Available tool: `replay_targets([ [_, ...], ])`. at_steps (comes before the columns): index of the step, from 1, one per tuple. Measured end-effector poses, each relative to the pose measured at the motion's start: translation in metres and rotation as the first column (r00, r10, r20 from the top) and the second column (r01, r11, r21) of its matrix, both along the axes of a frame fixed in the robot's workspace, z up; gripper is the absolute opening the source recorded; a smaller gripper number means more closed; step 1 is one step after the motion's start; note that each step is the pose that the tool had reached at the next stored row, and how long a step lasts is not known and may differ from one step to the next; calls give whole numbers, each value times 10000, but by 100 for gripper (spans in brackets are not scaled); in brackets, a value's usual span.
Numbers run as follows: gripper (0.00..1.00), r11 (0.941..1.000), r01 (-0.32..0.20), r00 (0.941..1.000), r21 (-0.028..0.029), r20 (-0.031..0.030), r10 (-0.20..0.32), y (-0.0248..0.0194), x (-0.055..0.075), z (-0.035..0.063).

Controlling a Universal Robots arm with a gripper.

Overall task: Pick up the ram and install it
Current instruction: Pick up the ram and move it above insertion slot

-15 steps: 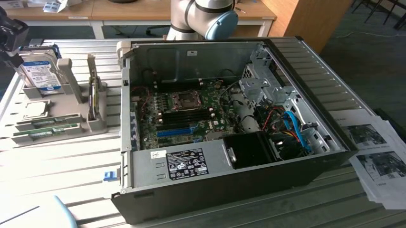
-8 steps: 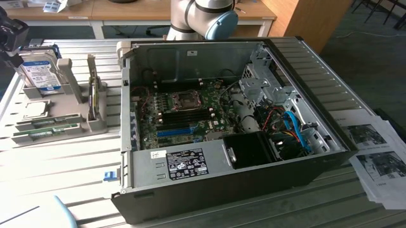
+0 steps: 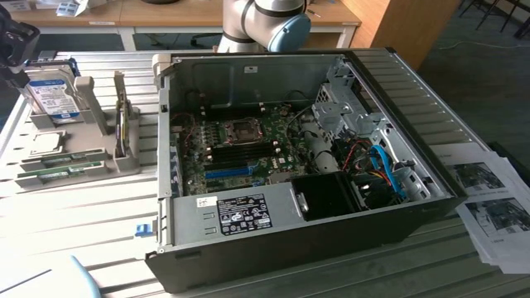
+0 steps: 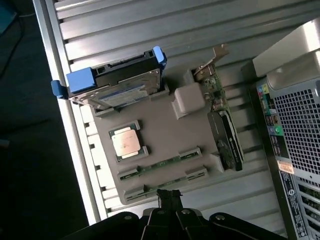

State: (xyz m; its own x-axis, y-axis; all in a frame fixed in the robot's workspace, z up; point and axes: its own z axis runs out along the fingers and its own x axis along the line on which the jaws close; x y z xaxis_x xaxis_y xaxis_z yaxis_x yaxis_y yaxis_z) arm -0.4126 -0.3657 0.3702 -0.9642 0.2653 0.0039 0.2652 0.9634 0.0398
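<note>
In the exterior view, a grey holder [image 3: 87, 141] is being carried by the slatted worktop [image 3: 83, 211] near its edge at the exterior view's left, just beside the open computer case [image 3: 398, 211]. Two sticks are being held on edge in slots along the holder's near edge: the inner ram stick [image 3: 62, 160] and, beside it, the outer ram stick [image 3: 58, 177], which is lying closest to that edge. A hard drive [image 3: 51, 96] is being held upright at the holder's far end. A processor [image 3: 46, 141] is lying between it and the sticks, and an expansion card [image 3: 124, 127] is standing on edge at the side toward the case. The arm [image 3: 265, 25] is being seen behind the case.

In the wrist view, the gripper [image 4: 169, 196] is being shown clenched, its fingers pressed together and nothing being grasped. It is hanging over the holder's edge where the sticks are lying, nearest to the outer ram stick [image 4: 147, 187]; whether it is being touched cannot be told. The inner ram stick [image 4: 160, 162] is lying just beyond, between the outer one and the processor [image 4: 127, 141].
</note>
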Motion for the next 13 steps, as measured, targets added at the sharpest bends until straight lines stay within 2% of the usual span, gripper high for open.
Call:
replay_targets([
  [3,9,9986,-527,9986,0,0,527,0,0,0],
  [7,9,9923,-1242,9923,0,0,1242,0,0,0],
  [9,9,9871,-1599,9871,0,0,1599,0,0,0],
  [13,9,9728,-2315,9728,0,0,2315,0,0,-1],
])
